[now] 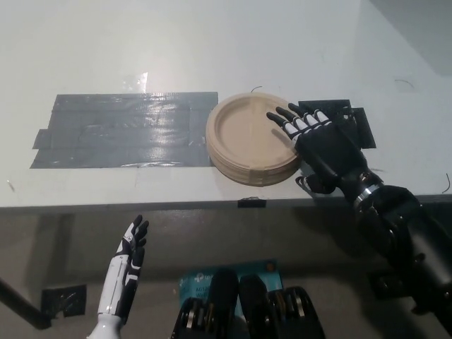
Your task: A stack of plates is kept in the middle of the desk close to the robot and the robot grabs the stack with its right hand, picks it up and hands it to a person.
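The plates sit as a stack on the desk, near its front edge and about mid-width, with a grey tape patch touching the stack's left side and smaller dark tape off to its right. The right hand lies at the stack's right rim, fingers spread and extended, their tips over the top plate; nothing is gripped, so the hand is open. Whether any part of it reaches under the rim cannot be made out from this view. The left hand hangs below the desk edge at lower left, fingers straight and holding nothing. As a judgement, the task is at its opening stage: the reach to the stack looks done or nearly so, while the grasp itself, the lift and the handover all remain. No person is in view to receive the stack, so where it must go is not shown.
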Controlling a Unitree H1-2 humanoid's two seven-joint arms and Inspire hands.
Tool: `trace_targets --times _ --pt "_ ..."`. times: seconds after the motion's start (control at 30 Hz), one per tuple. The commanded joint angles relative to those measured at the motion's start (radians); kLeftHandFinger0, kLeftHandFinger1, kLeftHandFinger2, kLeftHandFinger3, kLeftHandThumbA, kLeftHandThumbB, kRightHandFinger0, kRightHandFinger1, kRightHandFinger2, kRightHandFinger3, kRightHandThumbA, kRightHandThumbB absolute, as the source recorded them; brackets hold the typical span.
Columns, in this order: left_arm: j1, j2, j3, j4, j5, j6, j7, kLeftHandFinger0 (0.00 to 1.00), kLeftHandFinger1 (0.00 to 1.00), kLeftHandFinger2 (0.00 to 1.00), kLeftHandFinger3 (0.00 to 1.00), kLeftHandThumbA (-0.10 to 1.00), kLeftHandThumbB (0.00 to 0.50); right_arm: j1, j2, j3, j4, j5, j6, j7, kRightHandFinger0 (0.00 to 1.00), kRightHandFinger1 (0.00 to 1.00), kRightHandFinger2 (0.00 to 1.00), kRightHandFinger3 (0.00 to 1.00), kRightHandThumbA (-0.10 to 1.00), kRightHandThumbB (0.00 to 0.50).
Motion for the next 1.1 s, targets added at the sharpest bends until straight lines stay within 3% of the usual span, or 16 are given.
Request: trace_targets --times 0.0,1.07 --pt "-0.009 0.000 0.001 -0.022 -0.007 -0.022 0.000 1.00 1.00 1.00 1.00 1.00 0.348 -0.036 0.010 -0.004 0.000 -0.015 -0.019 -0.072 1.00 1.00 1.00 1.00 1.00 0.486" --pt "-0.021 0.002 0.002 -0.019 -0.022 -0.020 -0.008 1.00 1.00 1.00 1.00 1.00 0.341 -0.045 0.031 0.033 0.123 -0.017 -0.043 -0.152 1.00 1.00 1.00 1.00 1.00 0.489"
